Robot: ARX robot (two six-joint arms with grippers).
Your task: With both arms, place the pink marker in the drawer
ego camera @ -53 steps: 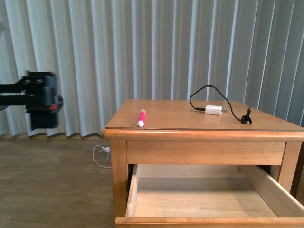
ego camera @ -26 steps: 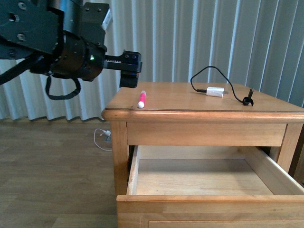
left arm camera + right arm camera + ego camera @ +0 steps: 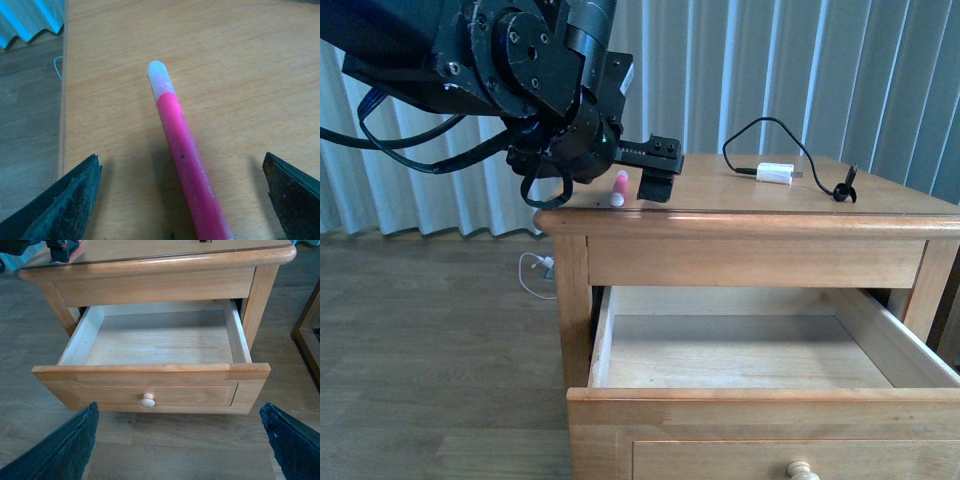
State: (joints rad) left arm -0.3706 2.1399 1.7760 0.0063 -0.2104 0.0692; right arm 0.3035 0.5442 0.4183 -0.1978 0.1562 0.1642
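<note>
Closest to me, the drawer [image 3: 760, 408] stands pulled well out and bare inside, its round knob [image 3: 147, 400] facing the room. The right gripper [image 3: 178, 410] hangs in front of it with its jaws spread wide and nothing between them.

Above, on the nightstand top [image 3: 880, 205], the pink marker [image 3: 619, 187] lies flat near the left front corner, white end toward the front edge. The left gripper [image 3: 181, 162] is down over it, jaws apart on either side, neither finger touching the barrel as far as I can tell.

To my eye the pinch is the risky part. The marker is round and lies loose on smooth wood, so if one finger meets it first it could roll or skid toward the nearby edge and drop to the floor. A grip taken too near one end could also let it swing loose on the way to the drawer.

Further back, the white charger plug [image 3: 775, 174] and its black cable [image 3: 750, 135] sit well apart from all this
</note>
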